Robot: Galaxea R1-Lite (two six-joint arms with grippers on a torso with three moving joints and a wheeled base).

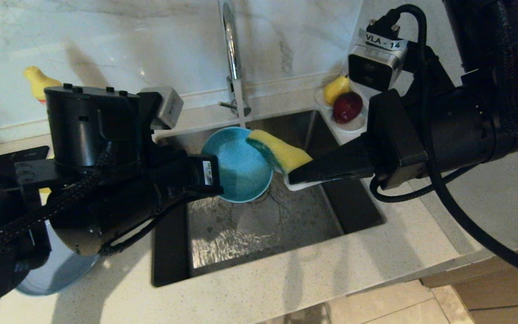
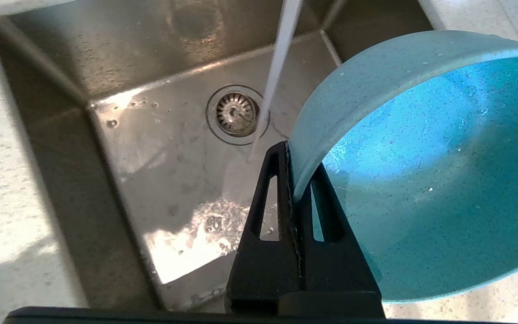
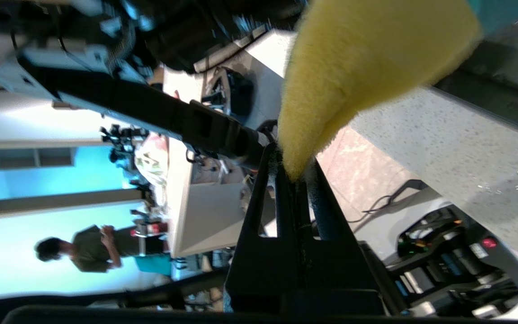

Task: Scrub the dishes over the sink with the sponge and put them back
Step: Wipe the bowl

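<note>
Teal bowl (image 1: 237,166) tilted over sink (image 1: 263,225), yellow sponge (image 1: 281,153) touching rim

grey-blue plate (image 1: 56,274) mostly hidden beneath the left arm

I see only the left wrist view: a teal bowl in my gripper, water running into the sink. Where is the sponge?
Observer: The right gripper holds the sponge pinched at one end, beside the teal bowl, at its rim.
Operator: Which face of the sponge is toward the bowl?
Observer: The dark green edge lies next to the bowl's rim; the yellow face is up.
Operator: Where are the other dishes?
Observer: A grey-blue plate lies on the counter to the robot's left of the sink, partly hidden under the left arm.
</note>
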